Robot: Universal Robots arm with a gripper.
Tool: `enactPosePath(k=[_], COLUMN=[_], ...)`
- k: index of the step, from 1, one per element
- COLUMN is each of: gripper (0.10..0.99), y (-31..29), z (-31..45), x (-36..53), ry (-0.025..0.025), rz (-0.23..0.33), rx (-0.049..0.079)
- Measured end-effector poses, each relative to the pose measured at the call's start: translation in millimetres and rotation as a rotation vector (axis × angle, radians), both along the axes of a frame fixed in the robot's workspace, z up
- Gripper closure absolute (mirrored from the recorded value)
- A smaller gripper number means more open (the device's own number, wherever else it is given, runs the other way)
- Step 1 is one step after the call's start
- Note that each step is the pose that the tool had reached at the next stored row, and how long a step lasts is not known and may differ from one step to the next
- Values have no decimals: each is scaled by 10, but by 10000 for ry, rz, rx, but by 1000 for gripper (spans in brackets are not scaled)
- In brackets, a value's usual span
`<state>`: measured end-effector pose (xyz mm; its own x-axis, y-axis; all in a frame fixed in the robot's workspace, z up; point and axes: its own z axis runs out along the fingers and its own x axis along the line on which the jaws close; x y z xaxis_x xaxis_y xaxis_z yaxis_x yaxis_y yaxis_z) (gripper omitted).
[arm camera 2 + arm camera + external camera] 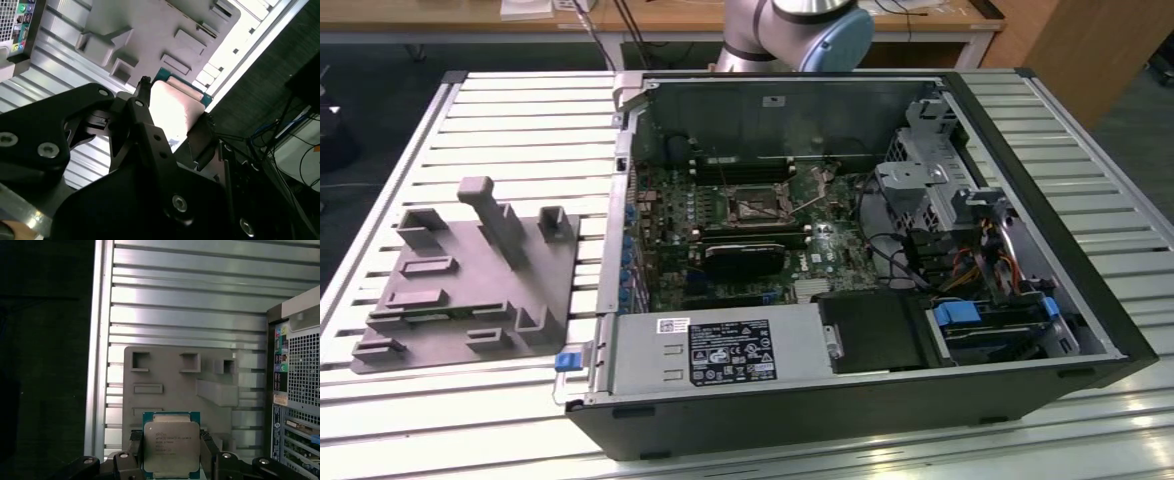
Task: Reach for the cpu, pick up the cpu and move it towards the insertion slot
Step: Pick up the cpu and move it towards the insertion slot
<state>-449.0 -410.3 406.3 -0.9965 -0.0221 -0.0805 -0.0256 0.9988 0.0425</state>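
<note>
The tool (pixel 171 449) is clenched on the cpu (pixel 171 442). Its two black fingers (pixel 135 446) press against opposite edges of the chip. In the first wrist view the silvery top faces the camera, with a thin green border around it. The second wrist view catches the same grip from the other side. There the tool (pixel 172 116) pinches the cpu (pixel 175 107) between dark fingers (pixel 201 136), and the chip's face looks pale in the light.

The grey tray (pixel 175 385) lies beyond the held chip, well apart from the tool, flat on the slatted metal counter (pixel 190 305). The open computer case (pixel 300 390) stands off to one side of the tool.

In the exterior view the arm (pixel 801 25) rises behind the computer case (pixel 854 300). The insertion slot (pixel 758 207) sits inside it on the green circuit board (pixel 834 255), well apart from the grey tray (pixel 467 280) on the counter (pixel 520 110).
</note>
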Motion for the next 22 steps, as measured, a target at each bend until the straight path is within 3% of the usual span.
enactPosePath(k=[22], gripper=[545], y=[0], z=[0], x=[922], ry=[110], rz=[0], rx=[1])
